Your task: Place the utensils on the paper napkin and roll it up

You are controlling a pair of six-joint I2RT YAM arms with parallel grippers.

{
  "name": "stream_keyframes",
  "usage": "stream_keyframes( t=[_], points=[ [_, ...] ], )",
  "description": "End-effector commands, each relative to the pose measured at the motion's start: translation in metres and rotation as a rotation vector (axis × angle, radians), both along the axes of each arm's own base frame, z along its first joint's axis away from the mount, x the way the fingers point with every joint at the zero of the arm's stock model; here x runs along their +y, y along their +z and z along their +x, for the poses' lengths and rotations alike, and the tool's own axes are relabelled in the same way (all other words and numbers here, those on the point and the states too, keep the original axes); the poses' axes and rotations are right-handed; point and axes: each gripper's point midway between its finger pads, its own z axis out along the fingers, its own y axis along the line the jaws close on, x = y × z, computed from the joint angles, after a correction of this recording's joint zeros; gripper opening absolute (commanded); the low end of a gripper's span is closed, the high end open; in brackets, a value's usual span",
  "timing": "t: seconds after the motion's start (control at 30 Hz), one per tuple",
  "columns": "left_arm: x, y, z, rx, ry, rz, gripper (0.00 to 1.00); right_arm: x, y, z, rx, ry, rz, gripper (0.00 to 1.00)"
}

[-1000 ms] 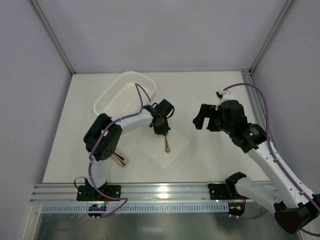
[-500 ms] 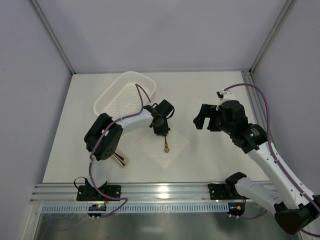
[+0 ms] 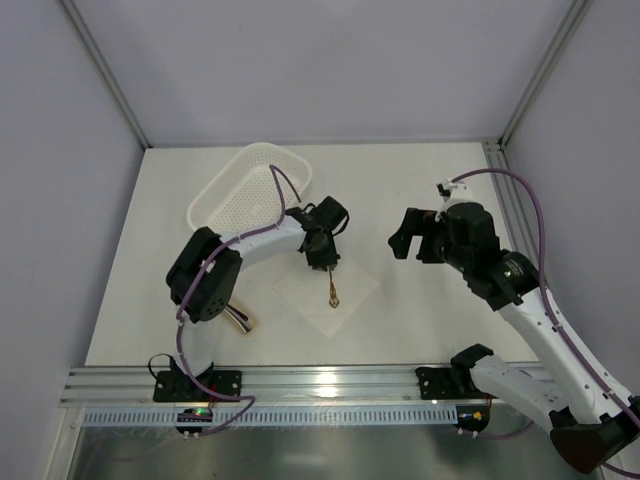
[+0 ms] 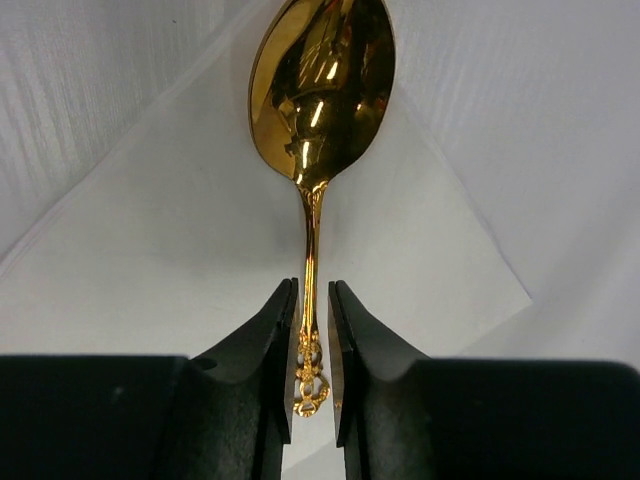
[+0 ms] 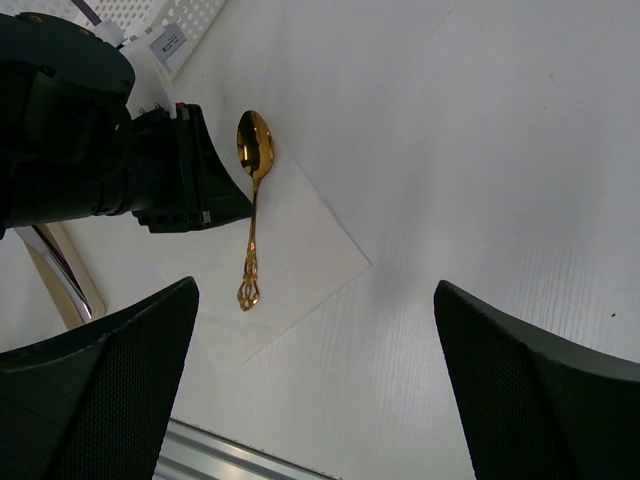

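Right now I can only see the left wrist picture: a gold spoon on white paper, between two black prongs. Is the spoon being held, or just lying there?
Observer: Lying there. The right wrist view shows the gold spoon flat on the paper napkin, with the left gripper hanging just above it, not touching.
Operator: What is the other arm doing?
Observer: The right gripper hangs wide open and empty over the table, right of the napkin.
Operator: Any more cutlery around?
Observer: Yes, the top view shows other utensils beside the left arm's elbow, off the napkin.
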Motion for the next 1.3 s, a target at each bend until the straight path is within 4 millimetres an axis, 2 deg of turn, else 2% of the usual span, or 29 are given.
stream_keyframes(
  t=[0.0,0.13,0.17,0.23,0.27,0.3,0.37,0.4,0.47,0.5,0.53,0.57,0.63,0.67,0.7,0.73,0.77,0.8,0.9,0.93,1.0,1.03,1.07,1.27],
  points=[
    [-0.008,0.068,0.013,-0.115,0.013,-0.08,0.22,-0.002,0.01,0.0,-0.036,-0.004,0.0,1.0],
    [0.012,0.124,0.019,-0.23,0.04,-0.057,0.26,-0.001,0.008,0.0,-0.031,-0.002,0.004,1.0],
    [0.027,0.142,0.017,-0.271,0.065,-0.023,0.27,-0.001,0.006,0.0,-0.025,-0.001,0.002,1.0],
    [0.043,0.165,0.019,-0.328,0.094,-0.001,0.31,0.0,0.005,0.0,-0.02,0.004,0.001,1.0],
    [0.058,0.173,0.019,-0.358,0.122,0.045,0.32,0.0,0.003,0.001,-0.016,0.002,0.0,1.0],
    [0.069,0.19,0.016,-0.394,0.141,0.036,0.33,0.0,0.002,0.001,-0.014,0.003,-0.003,1.0],
    [0.093,0.198,0.015,-0.415,0.188,0.073,0.33,0.0,0.001,0.0,-0.009,0.004,-0.007,1.0],
    [0.104,0.208,0.011,-0.433,0.206,0.06,0.35,0.0,0.001,0.001,-0.01,0.003,-0.005,1.0],
    [0.123,0.207,0.007,-0.428,0.246,0.075,0.36,0.0,0.002,0.0,-0.01,0.005,-0.002,1.0],
    [0.141,0.205,0.007,-0.422,0.292,0.101,0.35,0.001,0.002,0.001,-0.01,0.008,0.002,1.0],
    [0.153,0.212,0.003,-0.434,0.323,0.096,0.34,0.002,0.003,0.001,-0.012,0.01,0.003,1.0],
    [0.165,0.2,-0.003,-0.411,0.36,0.116,0.33,0.002,0.004,0.0,-0.014,0.013,0.008,1.0],
    [0.191,0.199,-0.01,-0.413,0.442,0.11,0.31,0.003,0.004,0.0,-0.011,0.013,0.009,1.0],
    [0.202,0.181,-0.017,-0.378,0.466,0.132,0.3,0.003,0.003,0.0,-0.009,0.015,0.011,1.0],
    [0.21,0.174,-0.021,-0.368,0.51,0.122,0.28,0.004,0.003,0.0,-0.006,0.016,0.012,1.0],
    [0.223,0.176,-0.023,-0.382,0.562,0.098,0.28,0.004,0.005,0.0,-0.013,0.017,0.016,1.0],
    [0.23,0.171,-0.027,-0.378,0.59,0.096,0.28,0.004,0.004,0.0,-0.009,0.019,0.014,1.0],
    [0.239,0.153,-0.035,-0.345,0.624,0.114,0.29,0.005,0.003,0.0,-0.008,0.021,0.017,1.0],
    [0.262,0.141,-0.046,-0.338,0.71,0.116,0.31,0.004,0.004,0.0,-0.011,0.021,0.009,1.0],
    [0.268,0.128,-0.053,-0.313,0.727,0.129,0.31,0.003,0.004,0.0,-0.011,0.019,0.009,1.0],
    [0.274,0.12,-0.056,-0.292,0.759,0.103,0.32,0.003,0.005,0.0,-0.013,0.018,0.008,1.0],
    [0.276,0.107,-0.062,-0.26,0.762,0.108,0.32,0.003,0.006,0.0,-0.015,0.019,0.011,1.0],
    [0.279,0.104,-0.062,-0.248,0.779,0.101,0.32,0.004,0.006,-0.001,-0.016,0.023,0.014,1.0],
    [0.272,0.069,-0.071,-0.132,0.781,0.093,0.3,0.005,0.004,-0.001,-0.012,0.022,0.019,1.0]
  ],
)
